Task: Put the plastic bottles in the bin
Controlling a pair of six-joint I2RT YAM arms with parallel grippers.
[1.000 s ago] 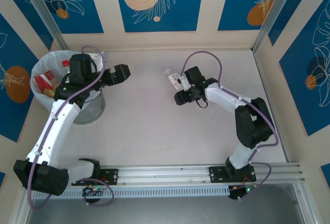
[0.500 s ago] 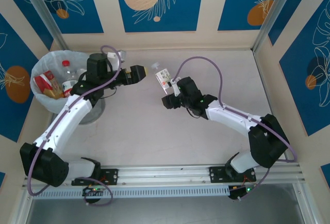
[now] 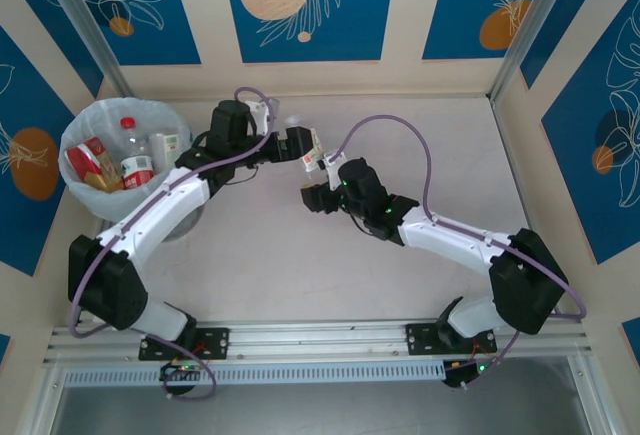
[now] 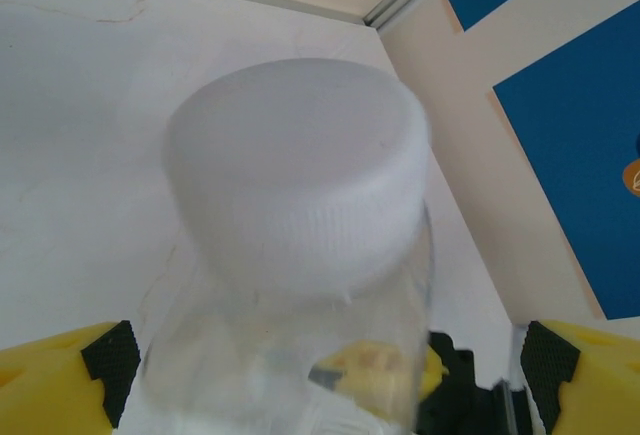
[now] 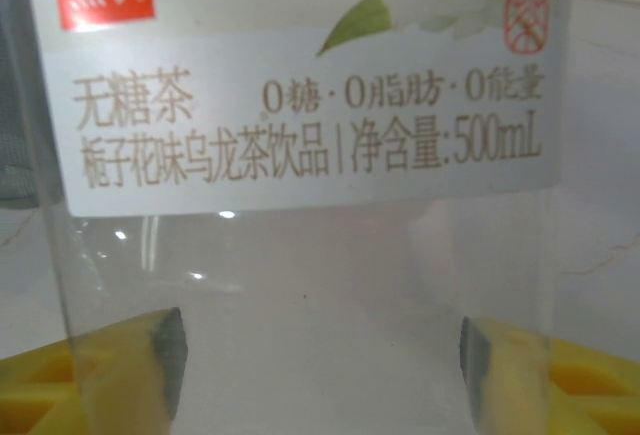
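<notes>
A clear plastic bottle point(image 3: 315, 149) with a white label and a white cap is held up over the middle of the table. My right gripper point(image 3: 320, 173) is shut on its lower body; in the right wrist view the bottle point(image 5: 300, 145) sits between the yellow fingers point(image 5: 150, 365). My left gripper point(image 3: 297, 142) is open at the cap end. In the left wrist view the cap point(image 4: 300, 155) is close up, and the yellow fingers point(image 4: 60, 380) stand well apart on both sides of the neck. The grey bin point(image 3: 140, 105) at the far left holds several bottles point(image 3: 135, 165).
The bin's white bag liner stands against the left wall. Blue and cream wall panels close in the back and both sides. Metal corner posts point(image 3: 525, 35) rise at the far corners. A rail point(image 3: 400, 335) runs along the near edge.
My right gripper carried the bottle leftward toward the table's middle. My left arm swung away from the bin to the right and its open fingers now straddle the bottle's neck.
</notes>
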